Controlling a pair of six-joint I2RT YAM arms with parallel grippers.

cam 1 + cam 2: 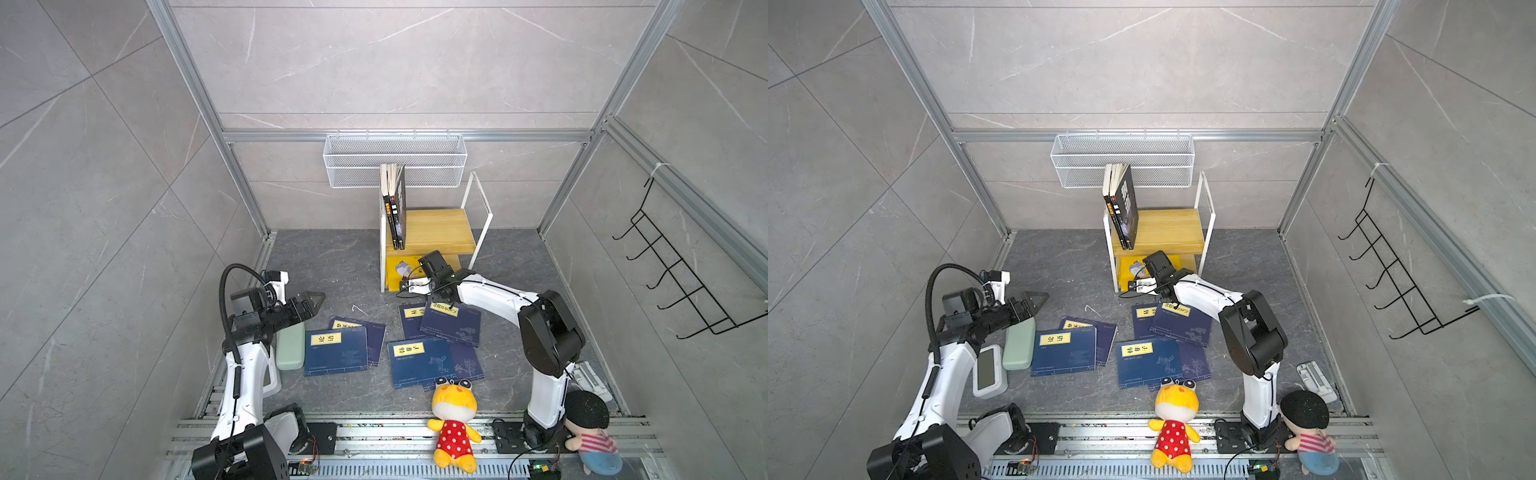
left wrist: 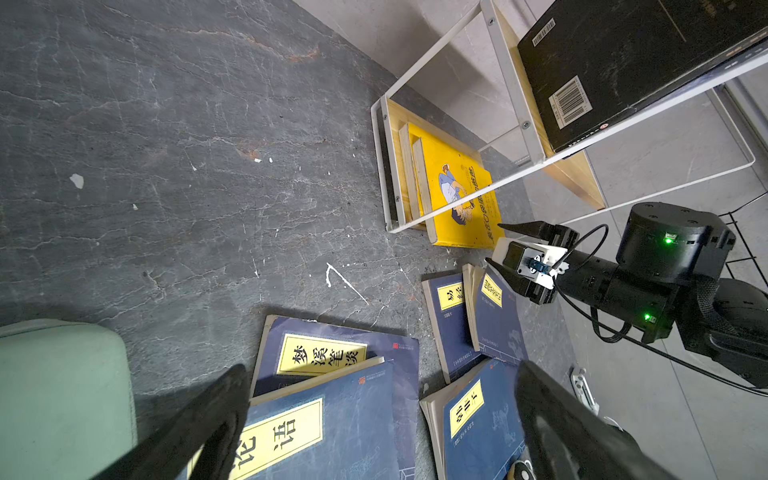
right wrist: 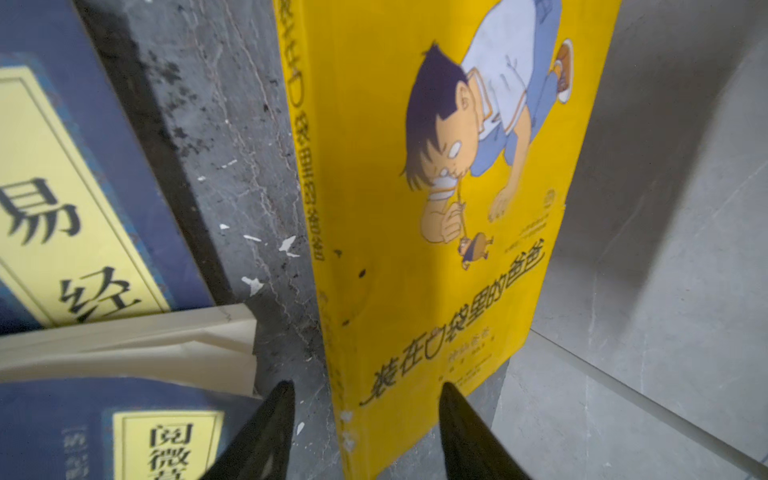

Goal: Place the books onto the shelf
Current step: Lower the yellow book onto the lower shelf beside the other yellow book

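The shelf (image 1: 436, 228) stands at the back, seen in both top views (image 1: 1167, 228). Two black books (image 1: 395, 208) lean upright against its left frame on the top board. The yellow book (image 3: 415, 270) lies flat on the lower board (image 2: 399, 166), its near end sticking out. My right gripper (image 3: 366, 386) is open, a finger on either side of that book's near corner, not clamping it; it also shows in a top view (image 1: 402, 286). Several navy books (image 1: 336, 351) lie on the floor. My left gripper (image 2: 380, 374) hangs open above them, holding nothing.
A pale green case (image 1: 291, 347) and a white device (image 1: 988, 372) lie by the left arm. Two plush toys (image 1: 453, 419) (image 1: 590, 432) sit at the front edge. A white wire basket (image 1: 395, 160) hangs on the back wall and a black hook rack (image 1: 681, 278) on the right wall.
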